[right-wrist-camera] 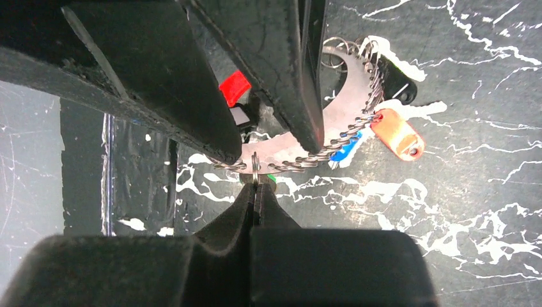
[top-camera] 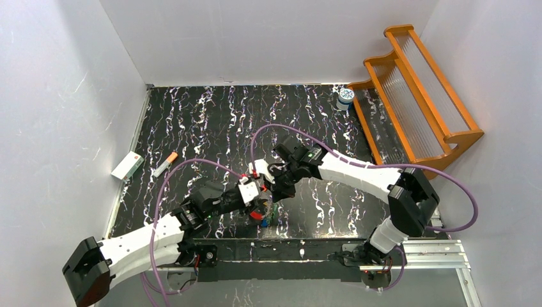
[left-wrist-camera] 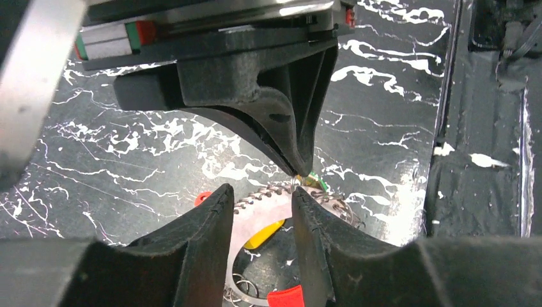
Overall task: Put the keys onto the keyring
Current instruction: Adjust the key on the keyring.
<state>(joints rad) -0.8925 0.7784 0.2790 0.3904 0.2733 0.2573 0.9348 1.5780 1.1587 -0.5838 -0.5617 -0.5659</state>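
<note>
Right gripper (right-wrist-camera: 255,192): jaws together, pinching a small loop (right-wrist-camera: 255,165) that touches the keyring (right-wrist-camera: 361,118), directly above the tips in frame. The keyring's arc sweeps from centre to upper right, with keys (right-wrist-camera: 396,133) hanging at its right side. Left gripper (left-wrist-camera: 261,195): fingers apart, straddling the same arc, no grip evident. Judgement: the right arm is nearer, and the loop must feed upward onto the arc.

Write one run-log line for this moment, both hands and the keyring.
left hand: open at keyring | right hand: shut on small ring at keyring edge
</note>
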